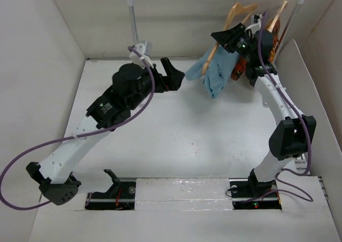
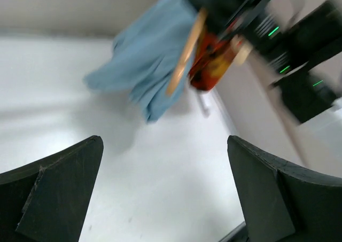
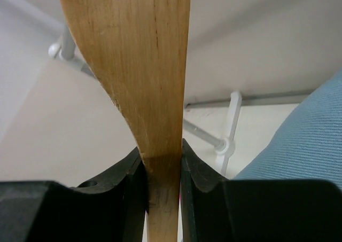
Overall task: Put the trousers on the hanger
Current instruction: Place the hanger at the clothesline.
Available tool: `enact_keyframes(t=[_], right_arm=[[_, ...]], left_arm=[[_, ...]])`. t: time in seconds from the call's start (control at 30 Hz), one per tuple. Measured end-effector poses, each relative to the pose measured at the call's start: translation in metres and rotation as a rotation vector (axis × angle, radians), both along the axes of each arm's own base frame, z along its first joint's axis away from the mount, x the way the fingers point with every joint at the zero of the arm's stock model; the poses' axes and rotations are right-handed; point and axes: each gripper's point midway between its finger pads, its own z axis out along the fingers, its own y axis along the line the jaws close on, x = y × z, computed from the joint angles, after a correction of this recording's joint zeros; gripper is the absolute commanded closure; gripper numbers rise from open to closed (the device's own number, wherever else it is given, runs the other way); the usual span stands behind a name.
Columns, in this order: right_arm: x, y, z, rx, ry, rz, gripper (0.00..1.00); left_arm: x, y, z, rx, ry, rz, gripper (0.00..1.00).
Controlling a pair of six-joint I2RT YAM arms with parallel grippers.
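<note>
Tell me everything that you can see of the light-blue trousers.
The trousers are plain light-blue soft cloth, bunched in folds and draped over a wooden hanger above the far right part of the table. The right gripper clamps that hanger. The open left gripper stands apart from the cloth. Legs and waistband cannot be told apart.

Top camera overhead from rear, looking down; left wrist shares trousers (image 2: 144, 60) with it — right wrist close on hanger (image 3: 139, 65).

Plain sky-blue trousers (image 1: 215, 73), light-brown wooden hanger (image 3: 140, 65), orange-red patterned garment (image 2: 214, 65), white table (image 1: 176, 135).
</note>
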Motion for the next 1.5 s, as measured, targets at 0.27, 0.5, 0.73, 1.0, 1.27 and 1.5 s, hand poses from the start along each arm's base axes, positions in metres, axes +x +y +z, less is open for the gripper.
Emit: enact_keyframes(t=[0.27,0.5,0.73,1.0,1.27,1.5], right_arm=[[0.033,-0.054,0.020,0.050,-0.014,-0.107,1.00],[0.055,-0.076,0.000,0.078,0.042,-0.151,1.00],[0.067,-0.100,-0.013,0.099,0.075,-0.195,1.00],[0.073,-0.112,-0.022,0.086,0.074,-0.215,0.85],[0.074,-0.114,-0.027,0.044,0.064,-0.227,0.45],[0.066,-0.123,-0.010,0.008,0.015,-0.257,0.24]], left_arm=[[0.005,-0.014,-0.076,0.115,0.156,-0.024,0.01],[0.010,-0.007,-0.067,0.126,0.122,0.010,0.01],[0.011,-0.003,-0.069,0.150,0.119,0.029,0.01],[0.015,0.004,-0.073,0.179,0.116,0.067,0.01],[0.020,-0.001,-0.085,0.207,0.139,0.066,0.01],[0.028,-0.008,-0.106,0.260,0.179,0.062,0.01]])
